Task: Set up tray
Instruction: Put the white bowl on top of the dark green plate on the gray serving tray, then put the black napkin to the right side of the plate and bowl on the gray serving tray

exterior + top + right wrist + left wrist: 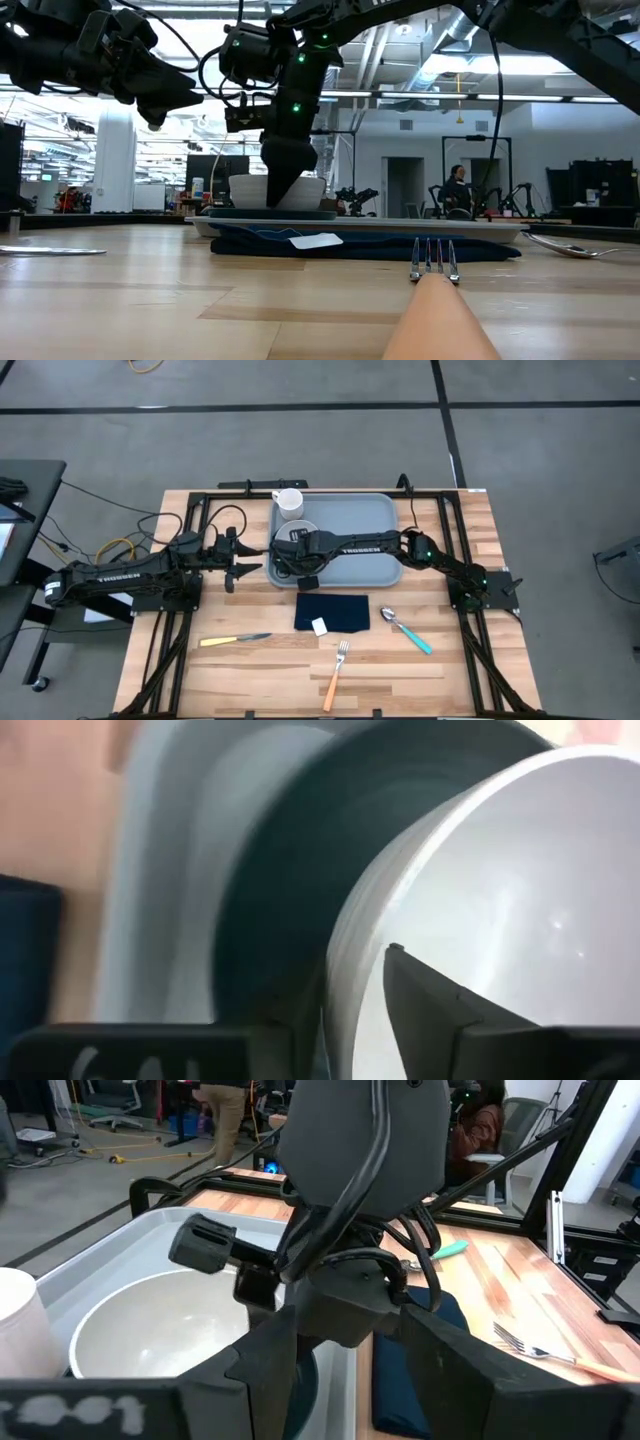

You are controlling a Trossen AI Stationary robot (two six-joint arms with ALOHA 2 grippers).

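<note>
Broadly, the large light blue-grey plastic tray sits at the table's far middle, carrying a dark round plate with a white bowl on it; beside them stands a white cup; the right gripper straddles the bowl's rim, fingers parting, so it should lift straight up without dragging; the left gripper waits partly open, empty, beside the tray.
</note>
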